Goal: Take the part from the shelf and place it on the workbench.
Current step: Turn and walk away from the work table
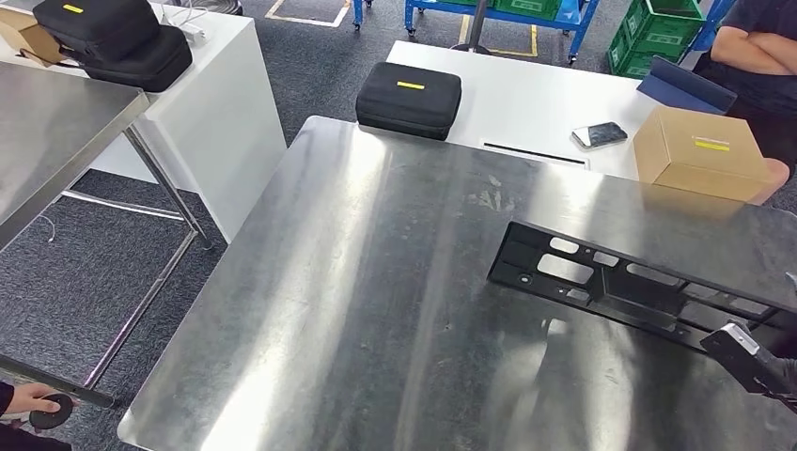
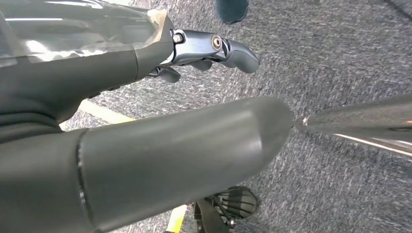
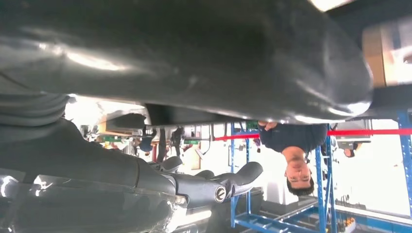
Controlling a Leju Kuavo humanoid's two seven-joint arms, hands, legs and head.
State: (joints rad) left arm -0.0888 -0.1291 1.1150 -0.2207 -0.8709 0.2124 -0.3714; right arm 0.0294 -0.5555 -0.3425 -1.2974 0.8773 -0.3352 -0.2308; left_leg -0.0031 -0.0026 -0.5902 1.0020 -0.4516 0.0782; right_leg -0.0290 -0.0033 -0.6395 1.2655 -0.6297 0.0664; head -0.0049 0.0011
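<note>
The black part [image 1: 639, 282] is tilted over the steel workbench [image 1: 376, 310] toward its right side, so placement looks nearly complete; the next move calls for laying it flat, then a clean withdrawal. The right hand [image 1: 752, 362] is at the part's near end, grip not discernible; the left hand [image 2: 214, 51] hangs over grey carpet [image 2: 340, 58], fingers loosely apart and holding nothing. Behind stands a white table [image 1: 526, 94] with a black case [image 1: 409, 99], phone [image 1: 600, 134] and cardboard box [image 1: 700, 155].

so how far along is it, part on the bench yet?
Nearly done. The black part is still tilted over the steel workbench at its right side. The right hand is at the part's near end; whether it grips it is unclear. Left hand hangs empty over the floor. Still to do: lay it flat, let go and withdraw.
</note>
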